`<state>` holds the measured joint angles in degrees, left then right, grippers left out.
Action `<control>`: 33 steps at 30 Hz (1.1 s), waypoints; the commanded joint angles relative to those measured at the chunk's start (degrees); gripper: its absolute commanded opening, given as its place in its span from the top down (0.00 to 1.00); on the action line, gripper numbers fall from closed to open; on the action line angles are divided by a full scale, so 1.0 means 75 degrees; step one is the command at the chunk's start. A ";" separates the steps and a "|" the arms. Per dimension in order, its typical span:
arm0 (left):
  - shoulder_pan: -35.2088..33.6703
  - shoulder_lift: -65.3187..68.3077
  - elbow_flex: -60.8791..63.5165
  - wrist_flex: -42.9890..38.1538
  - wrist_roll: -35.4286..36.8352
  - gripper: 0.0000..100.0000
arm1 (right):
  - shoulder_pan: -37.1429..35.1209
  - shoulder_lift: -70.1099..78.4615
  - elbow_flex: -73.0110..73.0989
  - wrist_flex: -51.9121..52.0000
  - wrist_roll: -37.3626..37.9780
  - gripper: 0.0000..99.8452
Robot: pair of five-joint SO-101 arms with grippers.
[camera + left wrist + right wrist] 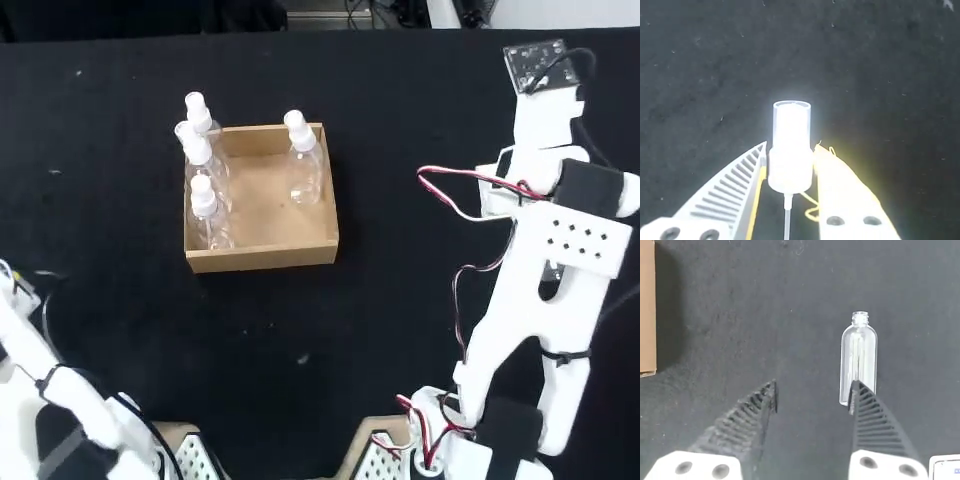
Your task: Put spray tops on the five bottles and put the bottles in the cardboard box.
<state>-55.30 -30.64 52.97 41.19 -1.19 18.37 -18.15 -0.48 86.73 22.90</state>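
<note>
Over the black, lint-flecked tabletop point(400, 120), the left pincer point(790, 147) gripped a spray top point(791, 125); the right pincer point(814, 387) gaped beside an uncapped bottle point(858, 360).

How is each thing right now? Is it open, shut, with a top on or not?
left gripper: shut on the spray top
spray top: held, not on any bottle
right gripper: open, holding nothing
loose bottle: no top on, neck bare, outside the box
cardboard box: open, with four bottles inside
capped bottles: all four upright, spray tops on
</note>
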 commanded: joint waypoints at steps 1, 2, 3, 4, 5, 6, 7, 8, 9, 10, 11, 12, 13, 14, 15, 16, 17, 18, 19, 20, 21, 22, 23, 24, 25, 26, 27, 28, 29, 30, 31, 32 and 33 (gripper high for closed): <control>-0.0205 0.0481 -0.0147 -0.0188 -0.0129 0.97 | -0.0023 -0.0275 -0.0193 0.0059 -0.0012 0.79; -0.0205 0.0692 -0.0240 -0.0199 -0.0129 0.97 | 0.0059 -0.0240 -0.0041 0.0023 -0.0012 0.79; -0.0205 0.0903 -0.0381 -0.0176 -0.0129 0.97 | 0.0129 -0.0158 0.0076 -0.0012 -0.0012 0.79; -0.0205 0.1090 -0.0522 -0.0176 -0.0129 0.97 | 0.0211 -0.0076 0.0182 -0.0059 -0.0012 0.79; -0.0205 0.1219 -0.0686 -0.0094 -0.0152 0.97 | 0.0293 0.0064 0.0275 -0.0176 -0.0012 0.79; -0.0217 0.1371 -0.0908 0.0070 -0.0152 0.97 | 0.0469 0.0240 0.0287 -0.0223 -0.0012 0.79; -0.0217 0.1477 -0.1178 0.0328 -0.0164 0.97 | 0.0692 0.0475 0.0264 -0.0246 0.0000 0.79; -0.0217 0.1559 -0.1459 0.0645 -0.0164 0.97 | 0.0856 0.0744 0.0193 -0.0223 0.0023 0.79; -0.0217 0.1653 -0.1741 0.0973 -0.0164 0.97 | 0.0973 0.1061 0.0076 -0.0164 0.0164 0.78; -0.0193 0.1723 -0.1987 0.1278 -0.0164 0.97 | 0.1055 0.1401 -0.0053 -0.0035 0.0375 0.76; -0.0170 0.1758 -0.2198 0.1512 -0.0164 0.97 | 0.1102 0.1764 -0.0240 0.0152 0.0563 0.73; -0.0158 0.1770 -0.2374 0.1711 -0.0164 0.97 | 0.1114 0.2151 -0.0475 0.0352 0.0750 0.72; -0.0135 0.1782 -0.2538 0.1864 -0.0164 0.97 | 0.1114 0.2514 -0.0779 0.0504 0.0903 0.70; -0.0088 0.1782 -0.2690 0.2016 -0.0164 0.97 | 0.1114 0.2878 -0.1143 0.0645 0.1078 0.70; -0.0041 0.1747 -0.2784 0.2145 -0.0164 0.97 | 0.1114 0.3229 -0.1600 0.0774 0.1219 0.71; -0.0029 0.1711 -0.2866 0.2274 -0.0164 0.97 | 0.1149 0.3558 -0.2081 0.0891 0.1289 0.71; -0.0029 0.1700 -0.2925 0.2415 -0.0164 0.97 | 0.1254 0.3897 -0.2561 0.1032 0.1371 0.71; -0.0029 0.1700 -0.3018 0.2555 -0.0164 0.97 | 0.1371 0.4226 -0.3077 0.1172 0.1395 0.71; -0.0041 0.1700 -0.3089 0.2684 -0.0164 0.97 | 0.1489 0.4566 -0.3616 0.1313 0.1407 0.71; -0.0076 0.1700 -0.3136 0.2766 -0.0164 0.97 | 0.1618 0.4917 -0.4120 0.1477 0.1512 0.71; -0.0076 0.1700 -0.3147 0.2801 -0.0164 0.97 | 0.1735 0.5269 -0.4577 0.1641 0.1700 0.71; -0.0088 0.1700 -0.3147 0.2837 -0.0141 0.97 | 0.1829 0.5644 -0.5011 0.1793 0.1946 0.71; -0.0088 0.1700 -0.3136 0.2848 -0.0117 0.97 | 0.1911 0.6019 -0.5386 0.1852 0.2110 0.71; -0.0053 0.1700 -0.3136 0.2848 -0.0117 0.97 | 0.1981 0.6371 -0.5714 0.1875 0.2239 0.71; -0.0029 0.1700 -0.3136 0.2848 -0.0105 0.97 | 0.2051 0.6722 -0.6007 0.1875 0.2356 0.71; -0.0018 0.1700 -0.3136 0.2848 -0.0105 0.97 | 0.2098 0.7039 -0.6277 0.1875 0.2415 0.71; 0.0029 0.1700 -0.3147 0.2848 -0.0105 0.97 | 0.2122 0.7355 -0.6535 0.1875 0.2473 0.71; 0.0064 0.1700 -0.3147 0.2848 -0.0105 0.97 | 0.2122 0.7637 -0.6734 0.1875 0.2532 0.71; 0.0076 0.1700 -0.3159 0.2848 -0.0105 0.97 | 0.2122 0.7906 -0.6910 0.1875 0.2590 0.71; 0.0088 0.1700 -0.3159 0.2848 -0.0105 0.97 | 0.2098 0.8152 -0.7109 0.1875 0.2602 0.71; 0.0088 0.1700 -0.3159 0.2848 -0.0105 0.97 | 0.2075 0.8387 -0.7285 0.1875 0.2614 0.71; 0.0088 0.1700 -0.3159 0.2848 -0.0105 0.97 | 0.2051 0.8610 -0.7449 0.1875 0.2602 0.71; 0.0088 0.1700 -0.3159 0.2848 -0.0105 0.97 | 0.2016 0.8797 -0.7625 0.1875 0.2579 0.71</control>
<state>-55.38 -16.92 32.75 62.20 -1.98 33.23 46.29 -51.74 99.21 41.89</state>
